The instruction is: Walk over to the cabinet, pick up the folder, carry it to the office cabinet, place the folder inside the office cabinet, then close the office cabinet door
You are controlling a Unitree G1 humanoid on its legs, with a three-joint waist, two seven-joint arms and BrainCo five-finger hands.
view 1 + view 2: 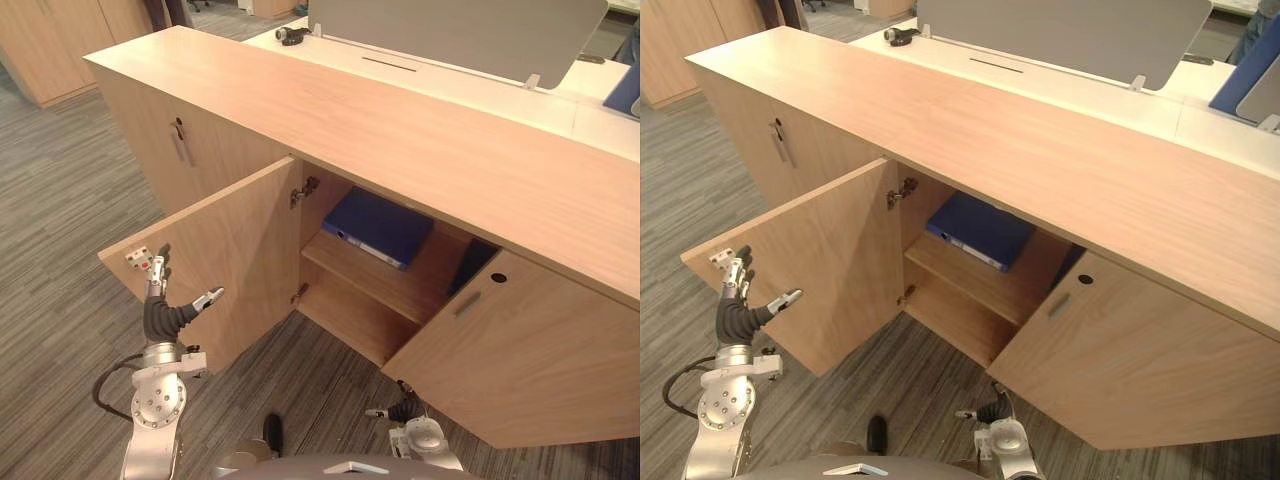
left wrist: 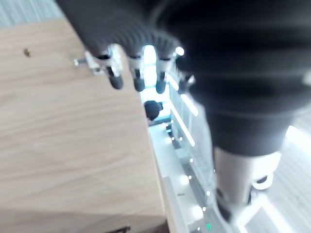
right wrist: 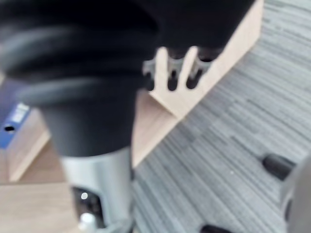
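From the left eye view, the cabinet [image 1: 400, 130] stands with the left door swung open, and there's the folder [image 1: 380, 225] - blue, lying flat on the shelf [image 1: 370, 278] inside, in neither hand. The left hand [image 1: 163, 312] is up at the outer corner of the left door [image 1: 230, 260], fingers straight and pointing up, thumb spread out to the side, gripping nothing. The right hand [image 1: 405, 410] hangs low over the carpet [image 1: 70, 200], just in front of the right door [image 1: 540, 360]. Over to the right eye view: same picture, folder [image 1: 980, 228] on the shelf, left hand [image 1: 735, 318] by the door's free edge, right hand [image 1: 992, 411] down near the floor. Left wrist view now - the fingers [image 2: 115, 73] reach past the dark cover, side by side and uncurled, against the face of the left door [image 2: 73, 145] near its edge; whether they touch it I can't tell. Right wrist view: the fingers [image 3: 171, 80] hang loose and slightly apart with nothing in them, a wooden door corner and striped carpet [image 3: 233, 141] beyond, and the folder [image 3: 12, 121] shows as a blue patch on the shelf off to one side.
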